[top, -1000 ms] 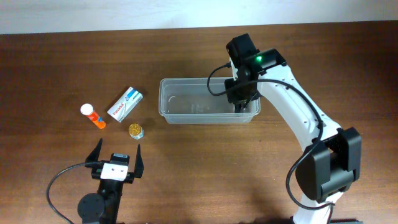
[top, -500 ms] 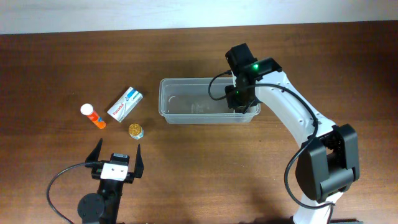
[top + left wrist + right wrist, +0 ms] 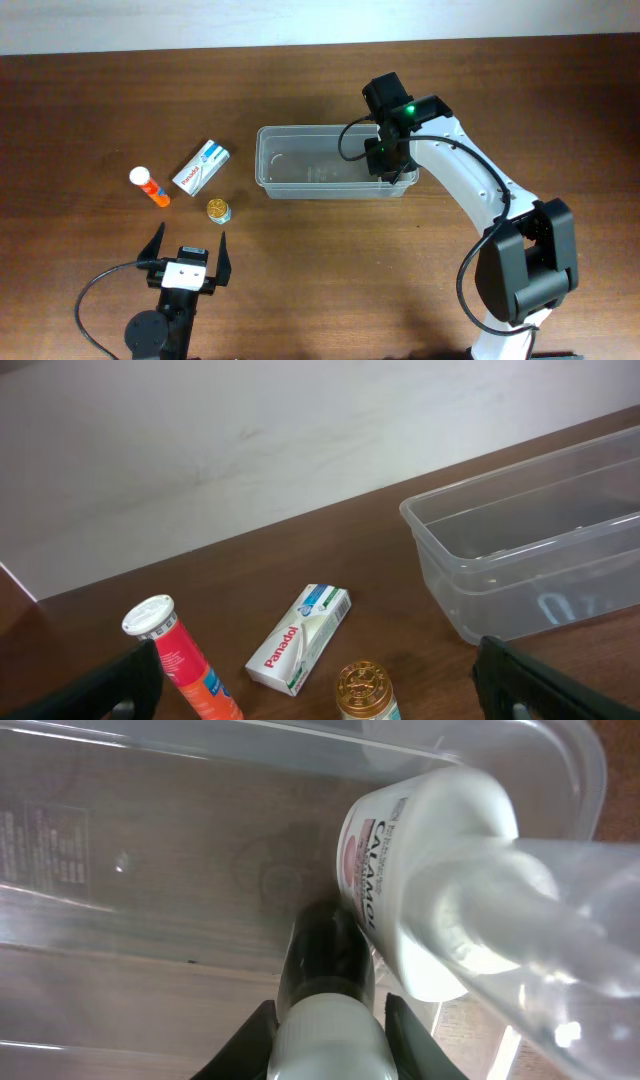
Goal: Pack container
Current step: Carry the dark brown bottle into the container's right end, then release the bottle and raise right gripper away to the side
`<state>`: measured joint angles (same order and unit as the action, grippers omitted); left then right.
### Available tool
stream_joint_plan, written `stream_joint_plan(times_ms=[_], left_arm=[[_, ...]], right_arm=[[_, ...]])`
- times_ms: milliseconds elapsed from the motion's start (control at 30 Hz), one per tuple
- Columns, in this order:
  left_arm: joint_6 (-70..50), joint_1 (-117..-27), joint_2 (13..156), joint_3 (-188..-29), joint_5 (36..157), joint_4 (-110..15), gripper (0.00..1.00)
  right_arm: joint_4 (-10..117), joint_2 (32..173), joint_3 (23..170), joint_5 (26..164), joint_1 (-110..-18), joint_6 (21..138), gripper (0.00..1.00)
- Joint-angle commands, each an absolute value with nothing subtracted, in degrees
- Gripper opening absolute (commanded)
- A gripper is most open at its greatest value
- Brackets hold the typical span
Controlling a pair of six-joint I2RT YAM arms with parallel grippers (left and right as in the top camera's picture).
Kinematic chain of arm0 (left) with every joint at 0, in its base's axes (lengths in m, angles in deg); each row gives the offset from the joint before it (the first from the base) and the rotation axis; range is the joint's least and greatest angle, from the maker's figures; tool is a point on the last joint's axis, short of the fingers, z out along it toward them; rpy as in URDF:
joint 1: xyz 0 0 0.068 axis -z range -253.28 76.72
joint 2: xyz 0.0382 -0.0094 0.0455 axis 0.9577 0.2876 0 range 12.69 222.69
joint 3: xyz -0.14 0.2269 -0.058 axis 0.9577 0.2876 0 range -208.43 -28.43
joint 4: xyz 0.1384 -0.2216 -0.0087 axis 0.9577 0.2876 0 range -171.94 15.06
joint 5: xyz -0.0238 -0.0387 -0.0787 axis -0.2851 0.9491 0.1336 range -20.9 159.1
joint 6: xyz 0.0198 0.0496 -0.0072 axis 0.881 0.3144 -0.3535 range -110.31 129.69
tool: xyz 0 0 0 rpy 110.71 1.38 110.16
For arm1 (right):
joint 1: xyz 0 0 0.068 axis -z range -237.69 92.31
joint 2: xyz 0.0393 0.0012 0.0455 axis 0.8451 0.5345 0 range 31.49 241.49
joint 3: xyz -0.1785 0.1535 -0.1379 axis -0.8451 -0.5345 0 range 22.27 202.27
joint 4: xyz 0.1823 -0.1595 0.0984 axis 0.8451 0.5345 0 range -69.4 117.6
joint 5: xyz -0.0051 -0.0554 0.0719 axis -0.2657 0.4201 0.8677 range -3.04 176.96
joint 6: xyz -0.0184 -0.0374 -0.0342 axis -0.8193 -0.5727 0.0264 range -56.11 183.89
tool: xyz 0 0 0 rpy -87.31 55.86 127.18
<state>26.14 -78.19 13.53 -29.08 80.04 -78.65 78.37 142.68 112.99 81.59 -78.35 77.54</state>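
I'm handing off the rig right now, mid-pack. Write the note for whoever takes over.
Left tool: open, empty, near the front table edge.
Right tool: down inside the right end of the container, apparently shut on a dark bottle with a white cap.
Done: the bottle is in the container but not yet released; a white bottle is also inside.
To do: release and lift out, then pack the orange tube, Panadol box and gold-capped jar, all on the table left of the container.

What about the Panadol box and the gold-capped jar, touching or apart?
Apart. The left wrist view shows bare table between the Panadol box and the gold-capped jar; the overhead view agrees.
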Motion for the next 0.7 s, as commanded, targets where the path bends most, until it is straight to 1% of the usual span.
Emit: stream_joint_plan(times_ms=[0, 67, 167, 400, 667], left_arm=[[25.57, -78.43, 12.98, -28.97, 79.82, -78.23, 0.99], [25.57, -78.43, 12.98, -28.97, 79.82, -78.23, 1.0], [25.59, -78.43, 12.98, -28.97, 79.82, -78.23, 0.99], [25.57, -78.43, 12.98, -28.97, 79.82, -78.23, 0.99], [25.59, -78.43, 12.98, -28.97, 79.82, -78.23, 0.99]], right_arm=[[78.16, 141.59, 112.79, 79.8, -78.18, 78.13, 0.37], [78.16, 141.59, 112.82, 79.8, -78.18, 78.13, 0.43], [78.13, 141.57, 112.88, 79.78, -78.18, 78.11, 0.48], [79.38, 141.2, 116.05, 79.84, -78.2, 78.11, 0.49], [88.65, 139.49, 129.67, 80.7, -78.31, 78.04, 0.49]])
